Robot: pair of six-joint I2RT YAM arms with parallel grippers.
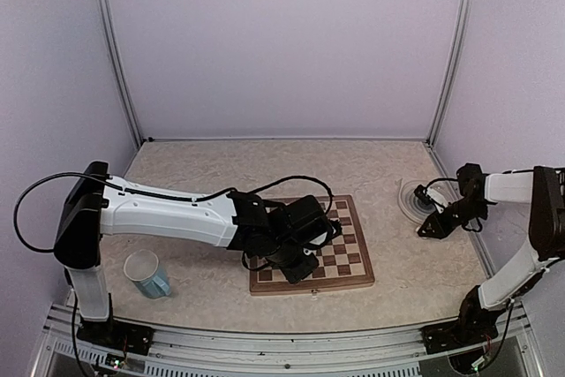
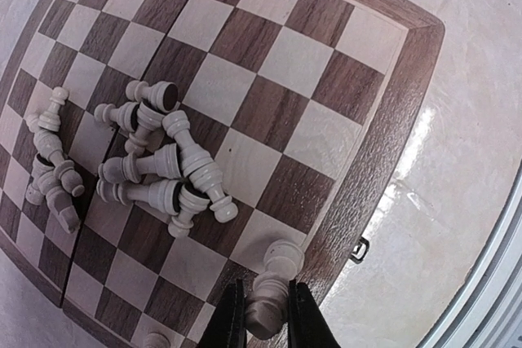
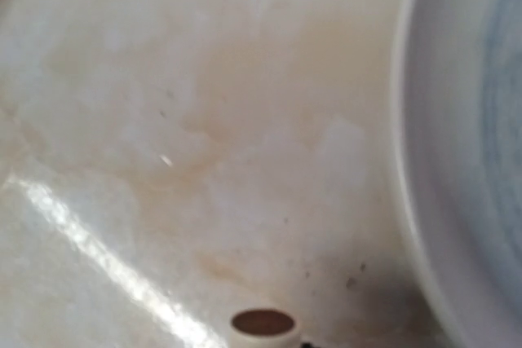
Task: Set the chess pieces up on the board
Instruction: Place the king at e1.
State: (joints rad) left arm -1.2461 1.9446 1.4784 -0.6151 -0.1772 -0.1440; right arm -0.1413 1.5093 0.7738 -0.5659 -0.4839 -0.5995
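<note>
Dark fingers (image 2: 232, 323) of the left gripper (image 2: 267, 322) pinch one cream chess piece (image 2: 269, 297) at the board's edge.
Gripped from both sides, the piece sits over the outermost row of the board (image 2: 269, 112), just beside the brown border. Farther in, a heap of toppled pieces (image 2: 163, 160) lies across the dark and cream checks. They are turned light wood with round heads and flared bases. A smaller cluster (image 2: 50, 165) lies past the fold seam. Off the board, the right gripper (image 1: 434, 223) hangs low beside the ringed plate (image 1: 408, 200); its jaws are narrow. A mug (image 1: 147, 273) stands near the left arm's base.
</note>
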